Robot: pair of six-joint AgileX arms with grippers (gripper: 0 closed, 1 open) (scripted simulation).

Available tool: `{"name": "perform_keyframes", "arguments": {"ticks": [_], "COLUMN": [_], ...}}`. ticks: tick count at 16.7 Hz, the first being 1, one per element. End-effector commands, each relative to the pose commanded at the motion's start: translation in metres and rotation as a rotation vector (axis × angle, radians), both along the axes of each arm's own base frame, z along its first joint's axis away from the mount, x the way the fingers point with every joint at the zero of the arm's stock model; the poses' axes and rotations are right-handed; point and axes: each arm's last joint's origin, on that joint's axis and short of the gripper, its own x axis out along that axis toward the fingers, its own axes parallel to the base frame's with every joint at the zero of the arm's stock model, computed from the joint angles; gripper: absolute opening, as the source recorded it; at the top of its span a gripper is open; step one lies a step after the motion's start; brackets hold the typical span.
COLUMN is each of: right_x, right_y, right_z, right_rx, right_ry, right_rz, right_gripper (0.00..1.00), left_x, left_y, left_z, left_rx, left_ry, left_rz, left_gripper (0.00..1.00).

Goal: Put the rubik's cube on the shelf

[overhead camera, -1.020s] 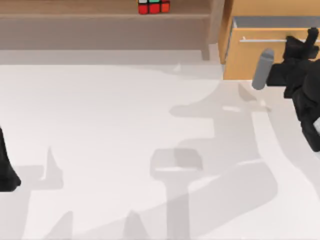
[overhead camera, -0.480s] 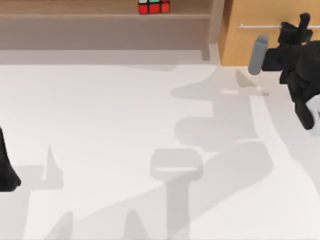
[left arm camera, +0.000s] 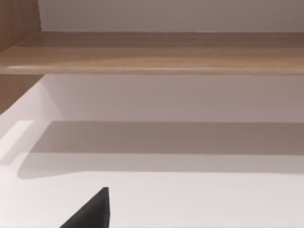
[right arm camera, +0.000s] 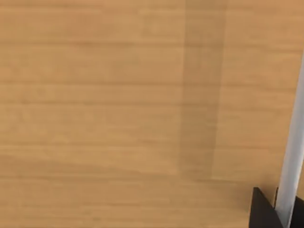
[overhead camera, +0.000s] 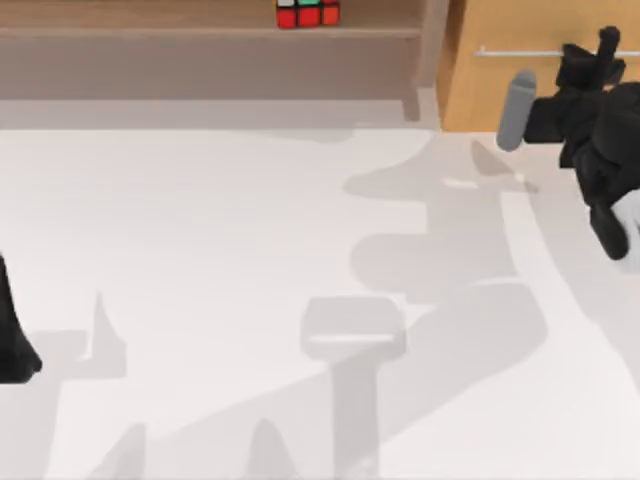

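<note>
White surface point(overhead camera: 200, 250) is lying bare under grey shadows. At its far edge the shelf point(overhead camera: 150, 25) is running long from left to right, and the rubik's cube point(overhead camera: 307, 12) is sitting on it, square to the board — no writing readable. Right hand point(overhead camera: 600, 62) is pressing against the cabinet point(overhead camera: 520, 25) at its bar handle point(overhead camera: 520, 51) — finger spread I cannot tell. Left arm point(overhead camera: 12, 330) is parked at the left edge.
</note>
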Motion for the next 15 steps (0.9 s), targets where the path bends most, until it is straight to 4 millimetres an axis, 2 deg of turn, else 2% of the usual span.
{"name": "perform_keyframes", "arguments": {"ticks": [9, 15], "right_x": [0.0, 0.0], "right_y": [0.0, 0.0], "right_z": [0.0, 0.0], "right_rx": [0.0, 0.0], "right_ry": [0.0, 0.0], "right_rz": [0.0, 0.0], "right_gripper": [0.98, 1.0], "left_x": [0.0, 0.0], "left_y": [0.0, 0.0], "left_z": [0.0, 0.0], "left_rx": [0.0, 0.0], "left_ry": [0.0, 0.0], "left_rz": [0.0, 0.0], "left_gripper": [1.0, 1.0]}}
